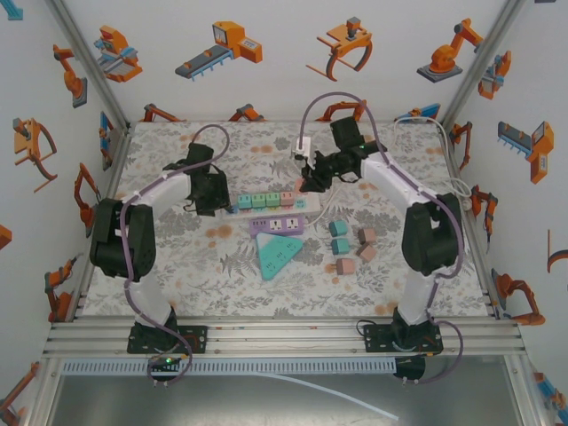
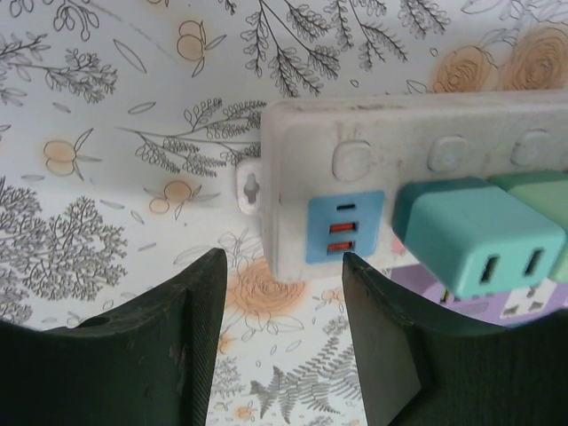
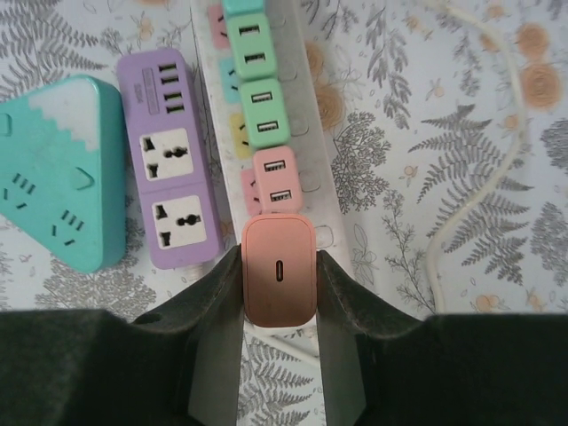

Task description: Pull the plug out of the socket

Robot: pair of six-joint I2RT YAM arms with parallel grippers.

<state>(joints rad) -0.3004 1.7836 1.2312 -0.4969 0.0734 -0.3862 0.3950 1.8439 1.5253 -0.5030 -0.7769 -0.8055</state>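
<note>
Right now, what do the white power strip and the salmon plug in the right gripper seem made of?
White power strip: likely hard molded plastic, matte and slightly grimy, with raised button outlines. Salmon plug: probably plastic too, smooth satin finish, soft sheen, rounded edges.

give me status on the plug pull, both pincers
Right pincer shut on orange plug, plug looks out of white power strip. Left pincer open at strip's end, not gripping. Pink plug still on the strip.

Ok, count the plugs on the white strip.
4, in a row: teal plug, green plug, second green plug, pink plug; salmon plug is off the strip, in the right gripper. More may be hidden beneath.
</note>
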